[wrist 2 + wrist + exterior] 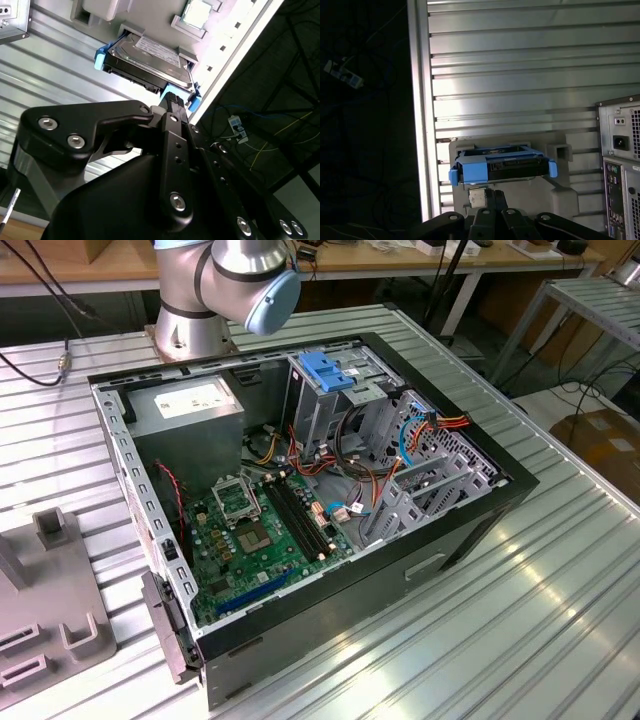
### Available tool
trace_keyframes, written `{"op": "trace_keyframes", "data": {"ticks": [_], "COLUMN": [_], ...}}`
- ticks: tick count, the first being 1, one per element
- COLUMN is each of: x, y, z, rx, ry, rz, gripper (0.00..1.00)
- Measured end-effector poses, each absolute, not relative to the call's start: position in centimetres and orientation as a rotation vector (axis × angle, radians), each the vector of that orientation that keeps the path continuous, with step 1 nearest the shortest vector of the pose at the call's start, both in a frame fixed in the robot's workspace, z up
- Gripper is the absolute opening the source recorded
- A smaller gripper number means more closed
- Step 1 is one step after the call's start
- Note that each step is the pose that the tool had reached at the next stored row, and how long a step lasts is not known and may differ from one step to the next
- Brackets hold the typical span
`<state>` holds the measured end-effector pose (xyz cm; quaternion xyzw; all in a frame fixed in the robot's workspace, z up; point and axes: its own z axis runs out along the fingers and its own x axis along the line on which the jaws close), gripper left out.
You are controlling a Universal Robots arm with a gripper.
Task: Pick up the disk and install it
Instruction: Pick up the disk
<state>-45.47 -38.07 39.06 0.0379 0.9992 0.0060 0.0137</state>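
Disk [502,167] sitting in grey holder [560,200] on tabletop [520,75]. End effector [479,197] hovering just beside its connector end; disk lying straight ahead, long axis seemingly running away. Fingers pressed together.

Silver-grey tubular arm [200,285] w/ lt-blue joint cap [272,300]; matte blk hand [172,102], bare silver screws [176,201].

Label [158,50] on the disk [125,57] — print unreadable
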Motion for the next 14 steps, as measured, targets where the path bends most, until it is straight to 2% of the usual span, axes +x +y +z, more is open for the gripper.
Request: {"op": "trace_keyframes", "data": {"ticks": [14], "x": [-45.47], "y": [-38.07], "z": [39.06], "rx": [0.009], "ry": [3.115], "rz": [0.019], "gripper": [0.10]}}
